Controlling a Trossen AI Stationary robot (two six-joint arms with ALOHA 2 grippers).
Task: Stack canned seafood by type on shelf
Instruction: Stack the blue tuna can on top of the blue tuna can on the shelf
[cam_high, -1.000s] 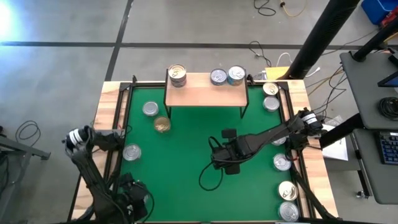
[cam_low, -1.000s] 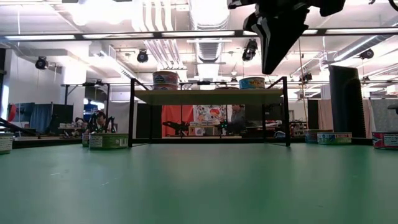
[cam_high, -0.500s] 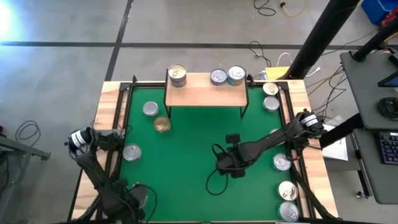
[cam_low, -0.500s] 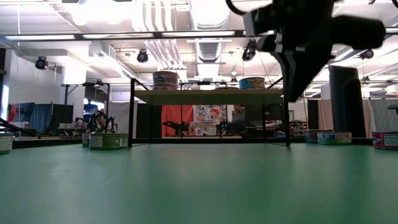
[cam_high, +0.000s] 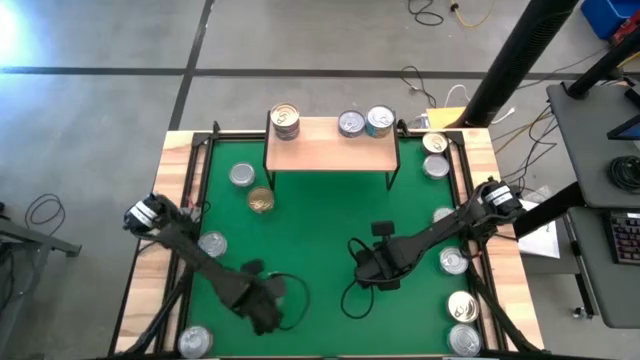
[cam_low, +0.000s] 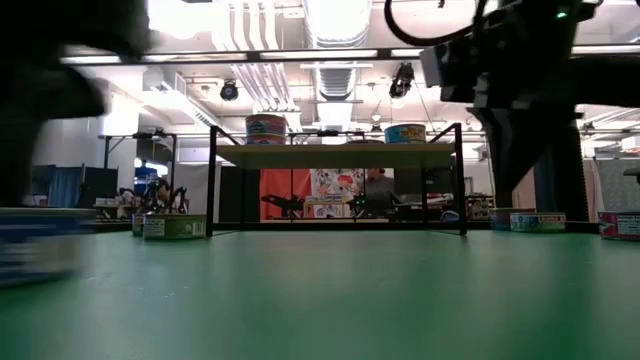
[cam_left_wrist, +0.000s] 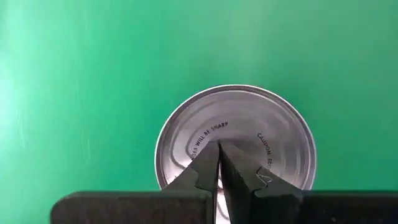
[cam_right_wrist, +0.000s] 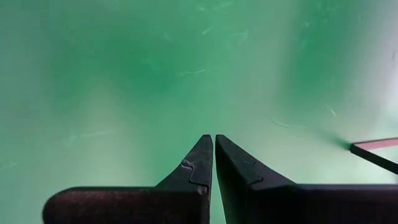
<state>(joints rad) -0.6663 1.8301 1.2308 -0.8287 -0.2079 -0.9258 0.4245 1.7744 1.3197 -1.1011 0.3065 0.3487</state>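
1. Toward 12 o'clock on the green surface (cam_high: 310, 220), as seen from above, the shelf (cam_high: 330, 152) stands on thin black legs.
2. On the shelf's board, a stack of tins (cam_high: 285, 122) sits at its 9 o'clock end, and two single tins (cam_high: 351, 123) (cam_high: 380, 121) sit side by side toward its 3 o'clock end.
3. Around 10 o'clock of the surface, a silver tin (cam_high: 241, 176) and a gold-topped tin (cam_high: 261, 201) lie just beside each other, below the shelf's corner.
4. Near 9 o'clock, another tin (cam_high: 211, 244) lies close to the left arm.
5. Along the 3 o'clock edge, several tins run in a line, among them one at (cam_high: 435, 143), one at (cam_high: 454, 262) and one at (cam_high: 463, 306).
6. At 7 o'clock, a tin (cam_high: 195, 342) sits at the surface's corner.
7. The left end effector (cam_high: 262, 312) is over the surface near 6 o'clock; its fingers (cam_left_wrist: 208, 171) are pressed together with nothing between them, their tips over the silver lid of a tin (cam_left_wrist: 235, 134) directly beneath.
8. The right end effector (cam_high: 368, 272) is near the centre, toward 5 o'clock, fingers (cam_right_wrist: 202, 158) closed and empty above bare green surface.
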